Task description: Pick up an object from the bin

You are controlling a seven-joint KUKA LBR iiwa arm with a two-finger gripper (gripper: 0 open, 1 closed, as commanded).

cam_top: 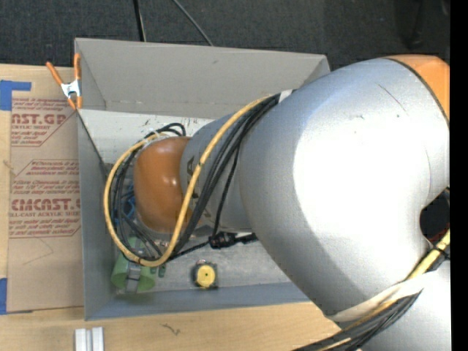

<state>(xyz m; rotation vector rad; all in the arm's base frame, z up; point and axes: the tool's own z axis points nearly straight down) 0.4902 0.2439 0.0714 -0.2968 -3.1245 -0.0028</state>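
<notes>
We look down into the grey metal bin [93,196], and the silver arm [344,189] reaches over its right edge and covers most of the floor. At the wrist sits a rounded orange cover [161,181], lying towards the bin's left edge and roughly midway between the far and near edges. Yellow and black cables [111,210] loop around this cover, running close by the left wall and curling back under the wrist. Below the cover, towards the near-left corner, we make out the dark lower end of the gripper [137,258]. The wrist and cables hide most of it, so we cannot tell whether it is open or closed, nor whether it grips anything. Just beneath it, in the near-left corner, lies a green thing [124,275] of crumpled, uneven shape with a small grey part on top. It rests against or very near the near wall, and we cannot tell whether the gripper touches it. To its right, along the near edge and apart from it, a small dark thing [204,275] with a yellow disc at its centre lies flat on the bare floor. A patch of blue [129,205] shows between the cable loop and the orange cover, too hidden for us to name.
</notes>
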